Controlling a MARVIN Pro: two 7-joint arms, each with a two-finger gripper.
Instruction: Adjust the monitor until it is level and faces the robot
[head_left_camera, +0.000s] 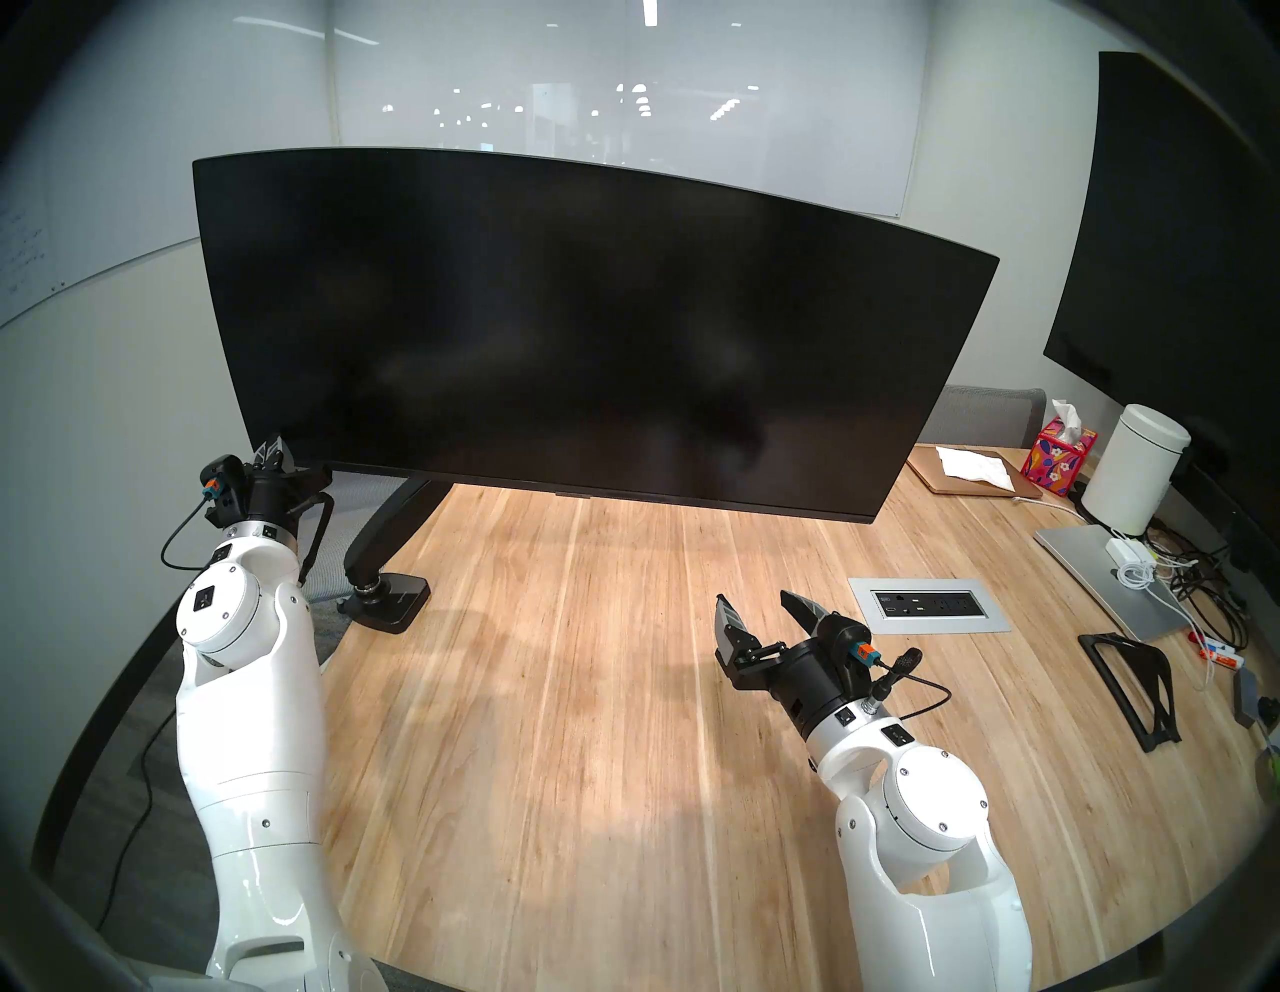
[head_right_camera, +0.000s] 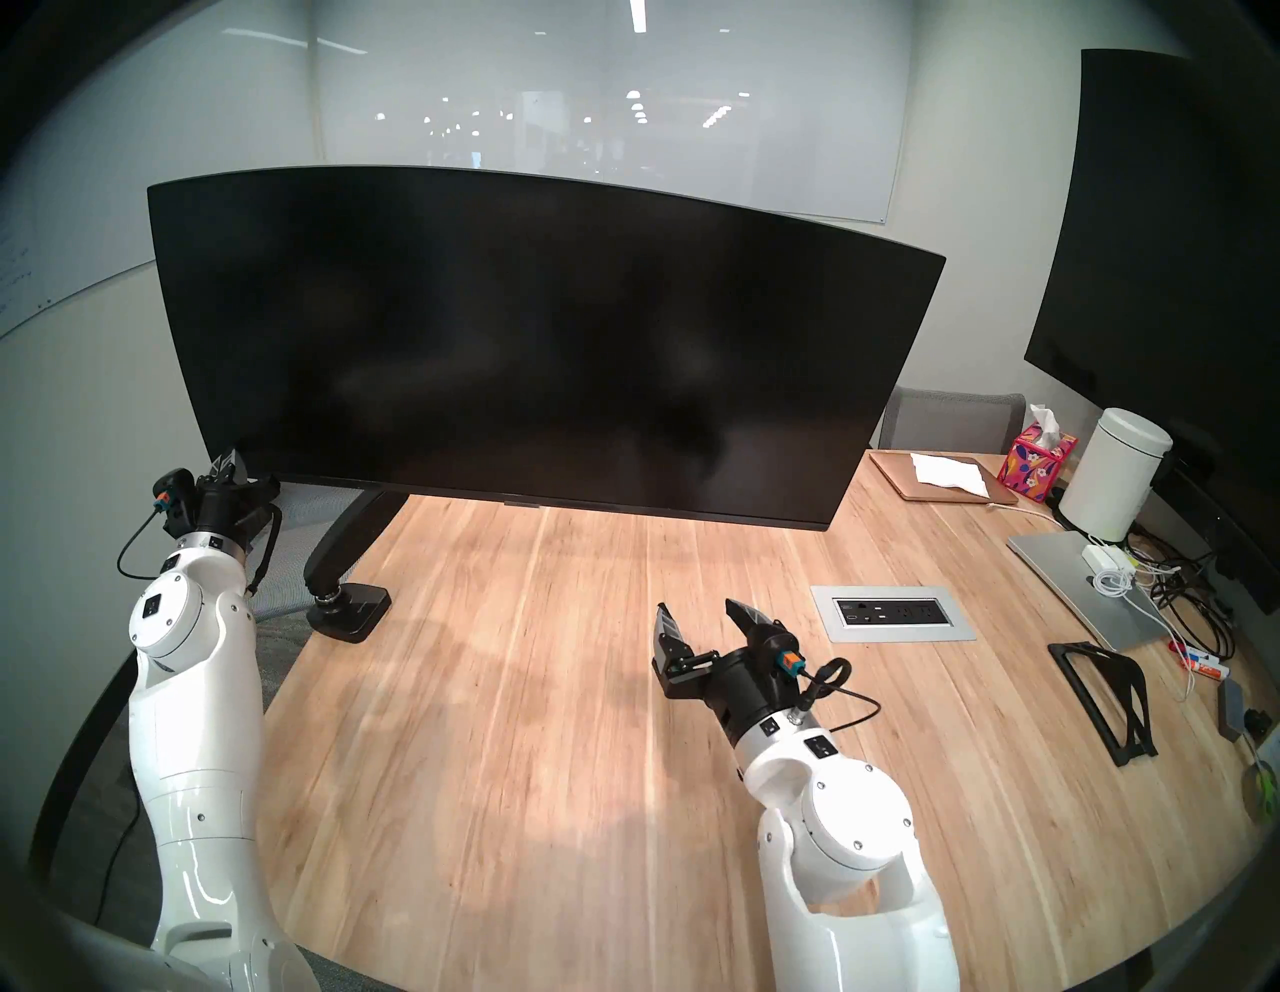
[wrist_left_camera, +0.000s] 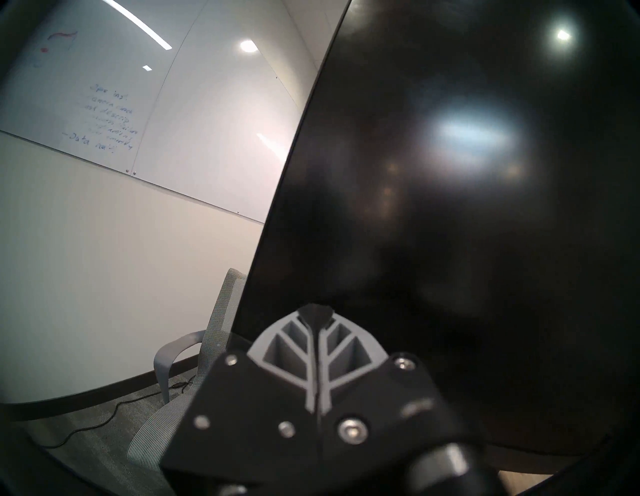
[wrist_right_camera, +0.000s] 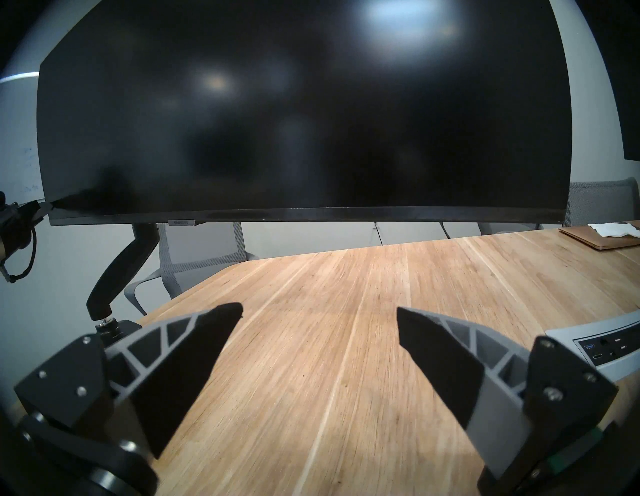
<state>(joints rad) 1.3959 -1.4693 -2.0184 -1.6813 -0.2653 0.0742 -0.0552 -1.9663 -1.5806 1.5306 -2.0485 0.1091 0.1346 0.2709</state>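
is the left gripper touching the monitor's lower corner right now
Touching. In the right wrist view the shut left gripper tip meets the monitor at its lower corner, no gap visible.

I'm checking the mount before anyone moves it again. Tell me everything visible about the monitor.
The monitor is a very wide, slightly curved black screen with a thin bezel, switched off and glossy enough to reflect ceiling lights. A small logo tab sits under its bottom edge. It hangs above the wooden table on a black articulated arm clamped at the table's edge. It looks tilted, its right end lower in the head view. The shut left claw is at its lower left corner; contact is unclear.
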